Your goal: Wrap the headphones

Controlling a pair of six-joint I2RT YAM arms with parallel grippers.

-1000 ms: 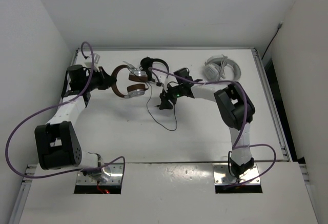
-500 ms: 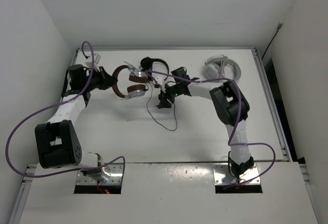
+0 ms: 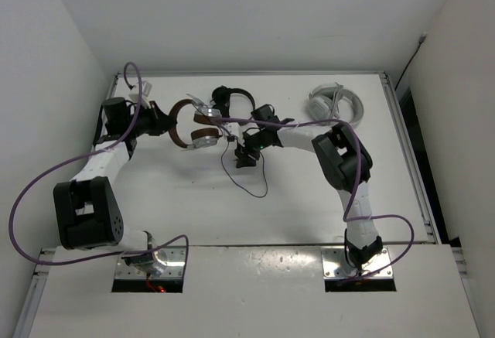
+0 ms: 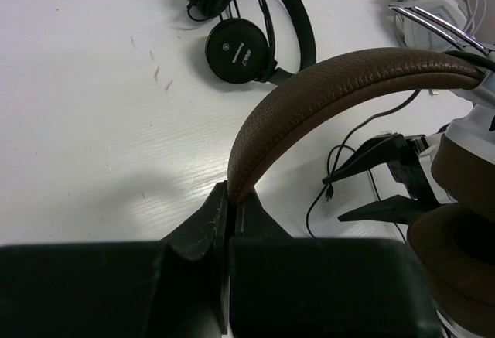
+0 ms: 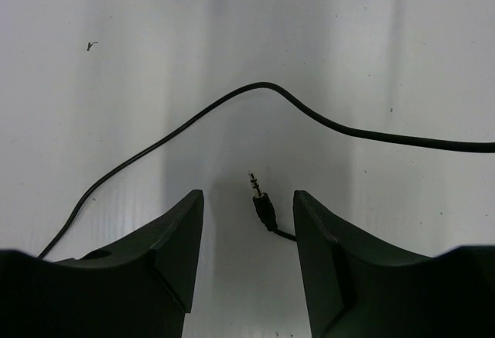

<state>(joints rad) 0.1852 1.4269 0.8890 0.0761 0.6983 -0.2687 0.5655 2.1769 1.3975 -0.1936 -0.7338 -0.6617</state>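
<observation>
We log a white table (image 3: 309, 199). Lying on it: black headphones (image 3: 232, 100) upper centre, white headphones (image 3: 334, 103) upper right, a thin black cable (image 5: 263, 84) looped mid-frame, and its plug (image 5: 264, 205) flat on the surface.

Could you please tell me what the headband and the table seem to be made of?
Headband: probably brown leather or leatherette with a matte finish, judging by its pebbled grain.
Table: likely painted or laminated board, white with a slight sheen, showing faint streaks and small scuffs.

All-black headphones (image 4: 236, 50) are lying flat toward the back of the white table (image 3: 309, 199), and white headphones (image 3: 336, 104) are sitting well apart, over by the far right corner.
</observation>
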